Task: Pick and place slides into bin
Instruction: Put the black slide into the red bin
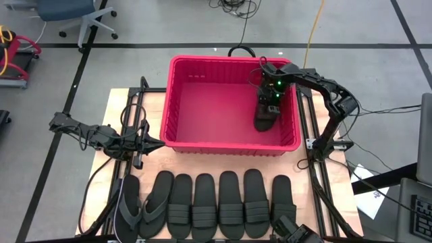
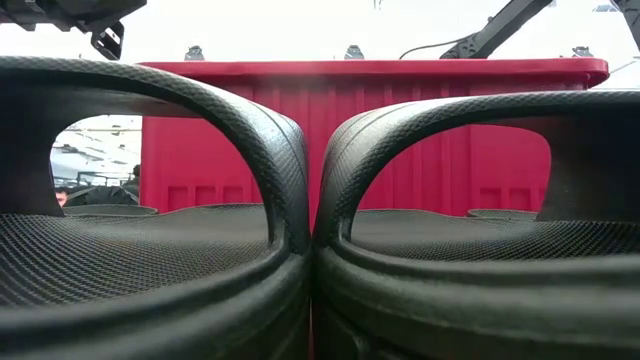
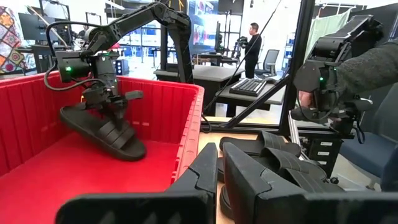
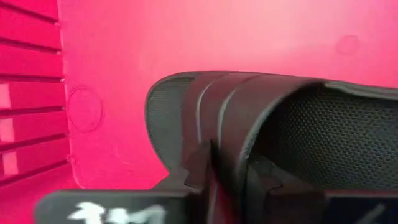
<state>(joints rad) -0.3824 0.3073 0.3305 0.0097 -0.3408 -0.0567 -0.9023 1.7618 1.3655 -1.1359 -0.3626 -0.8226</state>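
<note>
Two ribbed band straps (image 2: 300, 170) of the slides fill your low view, arching side by side and touching, their footbeds finely dimpled, with the red slotted wall of the bin (image 2: 370, 130) rising just behind them. From above you see seven slides (image 1: 206, 206) lined up along the table's near edge, the two at the left end flatter thong flip-flops (image 1: 138, 206), one greyer. An eighth slide (image 1: 264, 116) sits inside the bin at its right side, tilted, its toe on the smooth red floor and its heel raised. Your right gripper (image 1: 270, 98) hangs over it, fingers (image 4: 199, 165) on either side of the ribbed strap, which is pinched between them. Your left gripper (image 1: 156, 143) waits outside the bin's near-left corner, fingers closed and empty. Only the left wrist view shows the slide's slant, and a person (image 3: 252, 40) standing among desks beyond the table.
</note>
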